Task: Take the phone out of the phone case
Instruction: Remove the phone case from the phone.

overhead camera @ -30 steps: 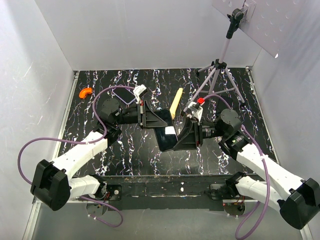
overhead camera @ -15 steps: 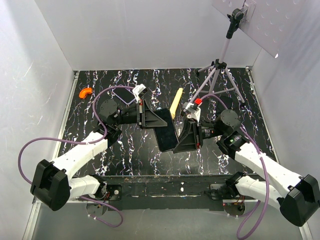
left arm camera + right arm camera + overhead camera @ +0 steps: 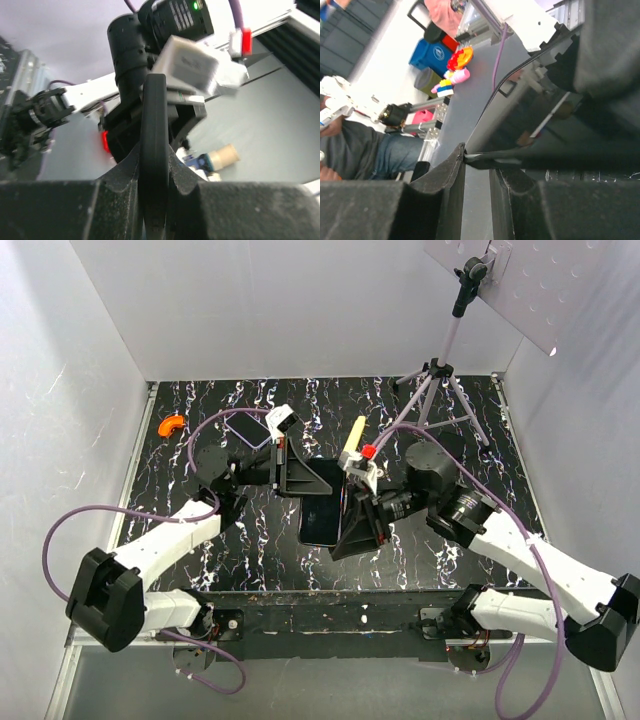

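Both pincers are clenching, the left pincer (image 3: pixel 154 167) biting the thin matte black rectangular phone case (image 3: pixel 153 110) and the right pincer (image 3: pixel 476 165) pinching an edge of the slim smartphone with the glossy black screen (image 3: pixel 530 115), which is sitting in that case, held up between the arms over the black white-veined table (image 3: pixel 260 540). Whether the right fingers are also trapping the case lip is not showing; if they are, pulling apart is likely dragging both pieces together or twisting the shell. The right grip is biting only a thin edge, so the smartphone is risking slipping out and dropping once the case lets go.
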Controlling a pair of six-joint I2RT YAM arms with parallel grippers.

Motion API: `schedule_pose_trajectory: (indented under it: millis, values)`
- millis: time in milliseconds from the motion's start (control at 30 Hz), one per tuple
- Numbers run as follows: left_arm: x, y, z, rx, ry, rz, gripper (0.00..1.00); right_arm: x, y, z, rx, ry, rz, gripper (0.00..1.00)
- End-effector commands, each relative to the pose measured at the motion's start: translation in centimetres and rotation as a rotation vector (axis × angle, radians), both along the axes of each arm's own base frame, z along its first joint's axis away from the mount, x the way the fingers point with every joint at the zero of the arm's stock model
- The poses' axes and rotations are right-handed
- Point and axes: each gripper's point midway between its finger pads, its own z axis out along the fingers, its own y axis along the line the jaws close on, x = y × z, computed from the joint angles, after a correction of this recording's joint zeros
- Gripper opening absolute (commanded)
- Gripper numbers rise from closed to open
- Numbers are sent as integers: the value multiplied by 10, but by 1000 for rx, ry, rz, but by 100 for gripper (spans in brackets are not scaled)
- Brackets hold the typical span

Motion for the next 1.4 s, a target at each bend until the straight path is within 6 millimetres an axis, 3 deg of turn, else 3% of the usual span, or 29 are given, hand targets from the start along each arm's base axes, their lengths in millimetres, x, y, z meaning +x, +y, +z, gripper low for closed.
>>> schedule_pose_trajectory:
  millis: [0, 133, 233, 333, 367, 433, 500, 600, 700, 800, 867, 1033, 1100, 1200, 1367]
  values:
    - [-13, -12, 19, -101, 144, -63, 0, 24, 30, 22, 6, -365, -155, 1]
    - [-8, -15, 26, -206, 243, -57, 0, 51, 40, 29, -14, -478, -339, 1]
    - [-6, -14, 29, -228, 273, -35, 0, 91, 35, 34, -38, -485, -597, 1]
    - [-1, -13, 32, -231, 266, 31, 0, 135, 11, 33, -60, -412, -930, 1]
    - [2, -13, 32, -224, 270, 59, 0, 145, 3, 24, -83, -370, -1015, 1]
    - [8, -8, 38, -255, 272, 134, 0, 177, -35, -4, -229, -254, -1314, 1]
    - [19, -2, 33, -262, 312, 236, 0, 187, -63, -29, -340, -229, -1467, 1]
    - [29, 2, 26, -211, 356, 337, 0, 184, -79, -41, -354, -193, -1523, 1]
    - [38, 9, 29, -213, 365, 438, 0, 165, -48, -31, -287, -198, -1297, 1]
    - [53, 25, 34, -244, 335, 591, 0, 119, -10, -20, -230, 62, -911, 1]
    - [62, 40, 42, -281, 295, 707, 0, 102, -4, -16, -216, 217, -736, 4]
    - [81, 74, 41, -388, 352, 898, 0, 61, 8, 15, -15, 252, -479, 46]
    - [87, 81, 35, -434, 409, 919, 0, 62, 11, 24, 52, 239, -507, 59]
    - [92, 86, 38, -522, 457, 910, 0, 67, 20, 37, 166, 201, -596, 69]
    - [98, 92, 48, -646, 459, 894, 0, 90, 39, 45, 282, 119, -743, 69]
